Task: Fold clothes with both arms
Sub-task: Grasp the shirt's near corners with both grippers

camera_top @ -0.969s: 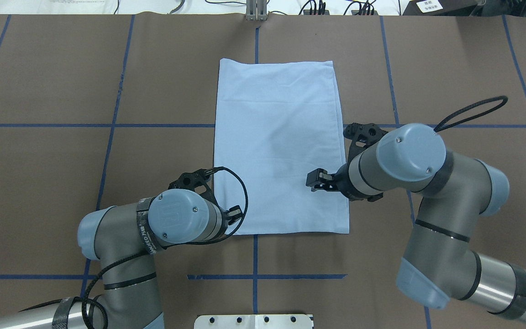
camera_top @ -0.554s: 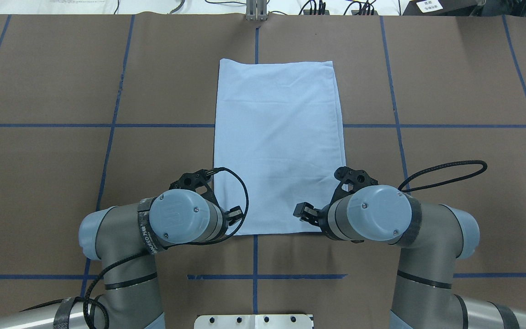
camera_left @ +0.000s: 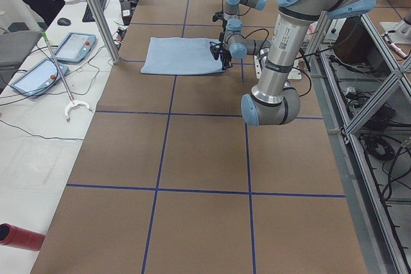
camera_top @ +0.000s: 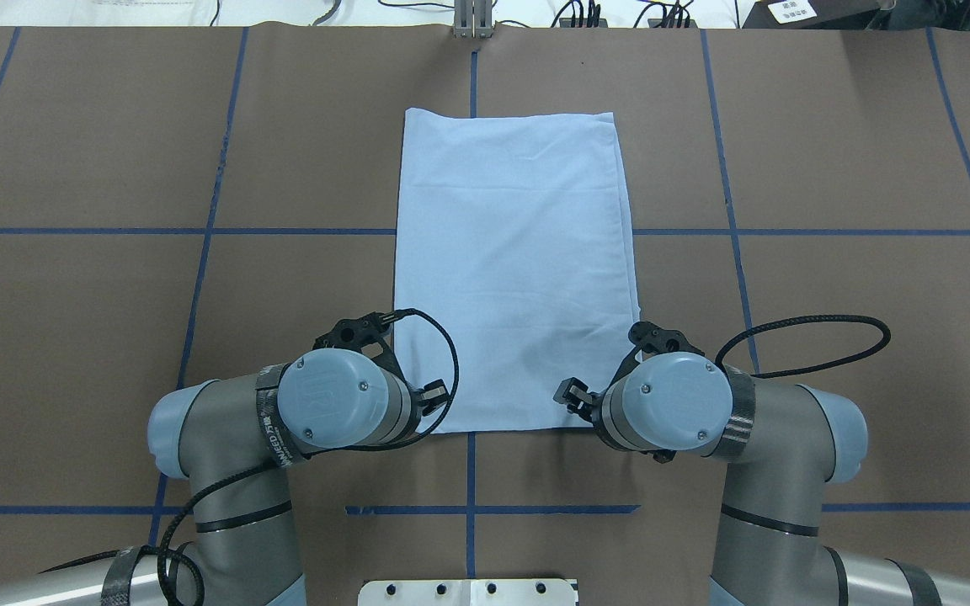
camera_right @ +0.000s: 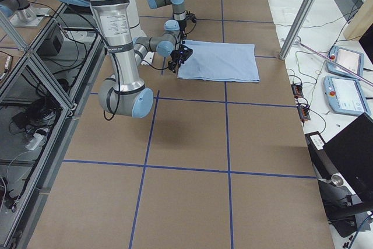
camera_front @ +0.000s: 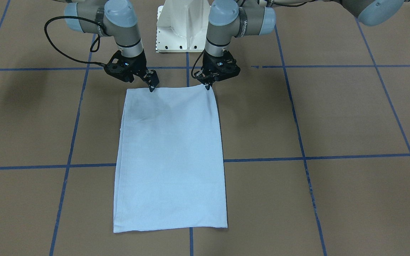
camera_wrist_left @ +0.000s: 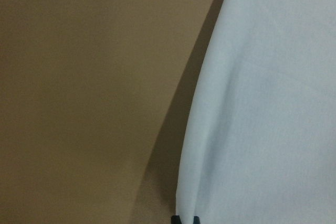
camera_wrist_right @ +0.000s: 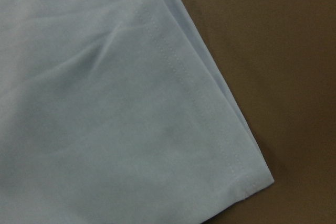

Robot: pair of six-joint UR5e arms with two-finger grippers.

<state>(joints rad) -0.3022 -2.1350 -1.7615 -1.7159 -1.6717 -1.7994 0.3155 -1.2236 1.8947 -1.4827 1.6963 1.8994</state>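
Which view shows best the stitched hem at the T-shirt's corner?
The right wrist view: the stitched hem is close and sharp. Overhead and front-facing views show the whole T-shirt without stitching; the left wrist view shows a plain edge.

On the left arm [camera_top: 232,497], the round blue joint cap [camera_top: 333,410] directly above the left gripper's [camera_front: 209,86] jaws bears an embossed "UR" logo. Just behind the jaws, around the wrist, a black band [camera_top: 270,425] carries white letters. A label [camera_right: 119,27] on the right arm [camera_right: 119,62], far back from its jaws, has print too small to read.
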